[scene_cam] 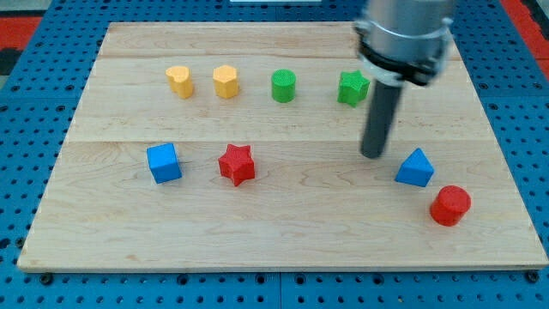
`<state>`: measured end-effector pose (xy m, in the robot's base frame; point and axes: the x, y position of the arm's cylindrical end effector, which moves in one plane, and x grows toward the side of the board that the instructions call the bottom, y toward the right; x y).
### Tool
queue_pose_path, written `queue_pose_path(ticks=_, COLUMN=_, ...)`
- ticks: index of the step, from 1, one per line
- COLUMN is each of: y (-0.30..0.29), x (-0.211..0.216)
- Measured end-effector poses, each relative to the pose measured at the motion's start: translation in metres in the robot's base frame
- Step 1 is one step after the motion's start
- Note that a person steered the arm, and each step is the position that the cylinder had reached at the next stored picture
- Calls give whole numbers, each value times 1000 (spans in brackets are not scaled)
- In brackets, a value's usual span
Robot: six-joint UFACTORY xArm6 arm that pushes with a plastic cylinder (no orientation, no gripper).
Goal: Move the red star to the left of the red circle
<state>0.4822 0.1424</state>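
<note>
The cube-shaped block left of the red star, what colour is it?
Blue; the blue cube block shows clearly in the camera view.

Arm housing (403, 34) is running off the view's top edge and showing motion blur. Housing is showing just right of green star (351, 88). Blue perforated base (26, 172) beneath counter (283, 232) is being cut off by all four edges.
</note>
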Motion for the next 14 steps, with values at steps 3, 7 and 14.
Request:
queue_pose_path(ticks=3, y=-60, x=11)
queue_pose_path(ticks=7, y=-284, x=-16)
queue_pose_path(ticks=14, y=-140, x=-29)
